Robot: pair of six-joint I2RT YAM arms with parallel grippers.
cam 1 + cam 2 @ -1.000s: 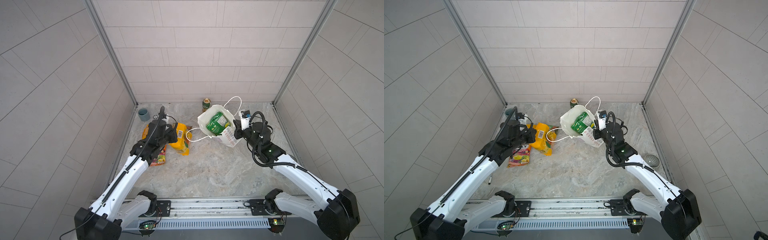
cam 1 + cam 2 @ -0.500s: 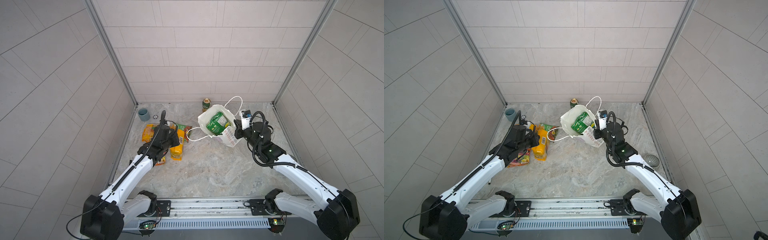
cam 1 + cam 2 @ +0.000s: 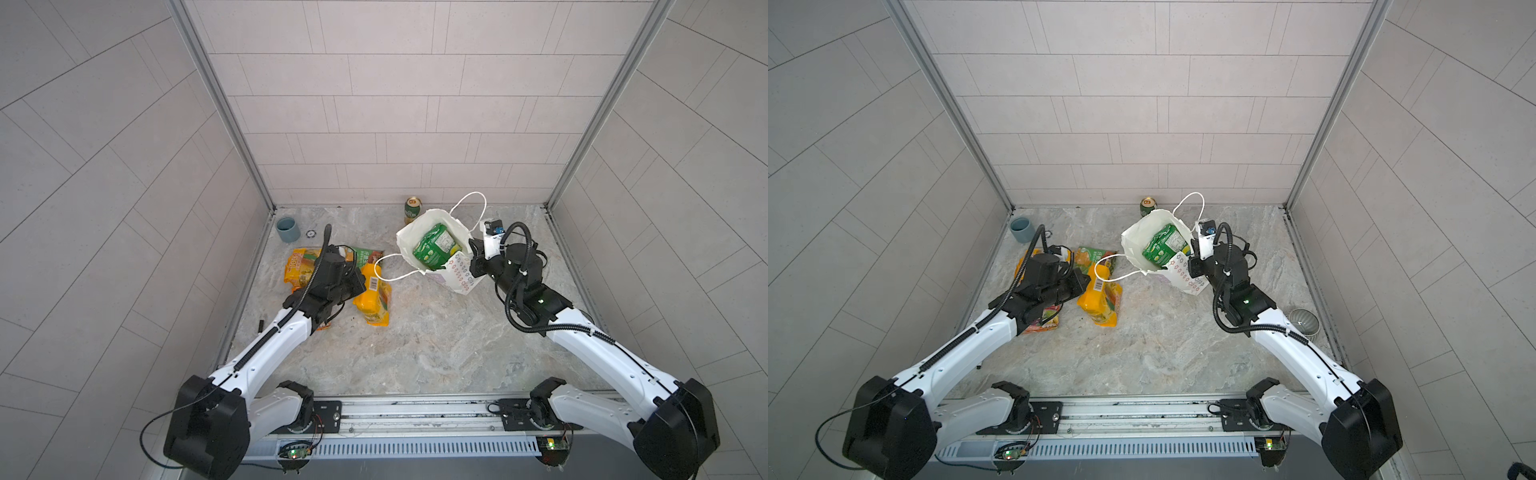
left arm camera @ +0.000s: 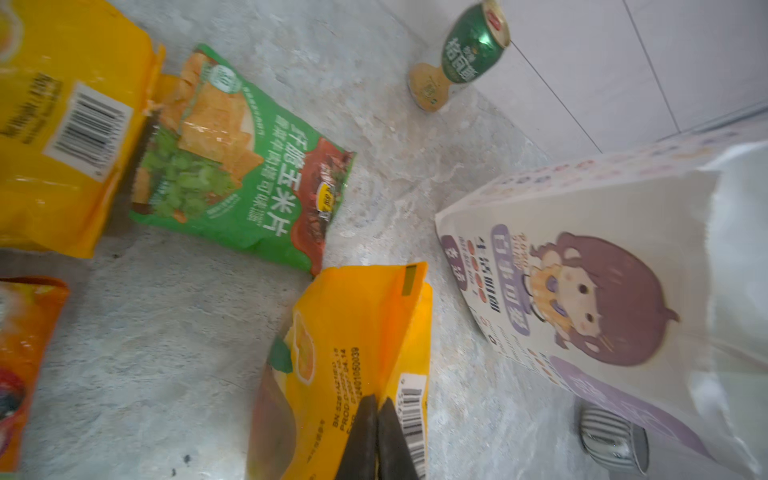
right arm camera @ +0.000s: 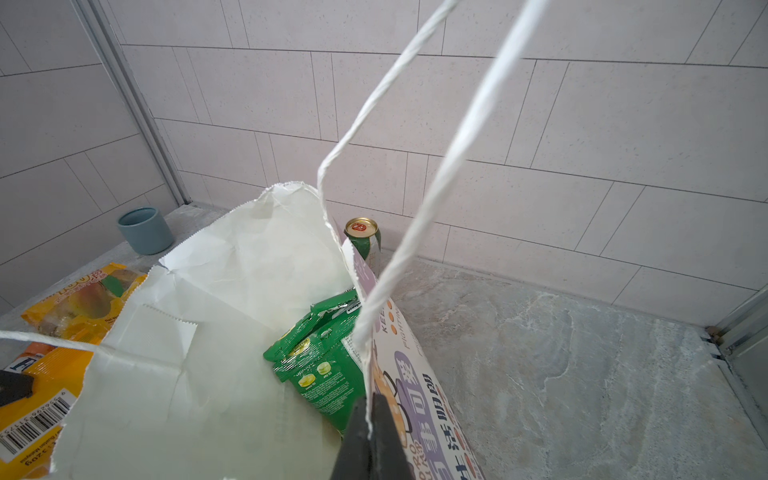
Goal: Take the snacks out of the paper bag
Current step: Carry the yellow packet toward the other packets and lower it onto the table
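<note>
- Both top views: left end effector [image 3: 358, 283] has pulled back, clamped on yellow-orange packet [image 3: 374, 305]; green packet [image 3: 434, 248] sits in paper bag [image 3: 409, 239], to its right.
- Left wrist: paper bag [image 4: 582, 299] mouth hidden.
- Right wrist: right end effector [image 5: 370, 419] pinches paper bag [image 5: 249, 266] rim, nearer; green packet [image 5: 320, 365] long axis runs into it.

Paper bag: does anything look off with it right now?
Yes. The paper bag leans over instead of standing upright, and the right gripper is shut on its creased rim. One green packet is inside.
</note>
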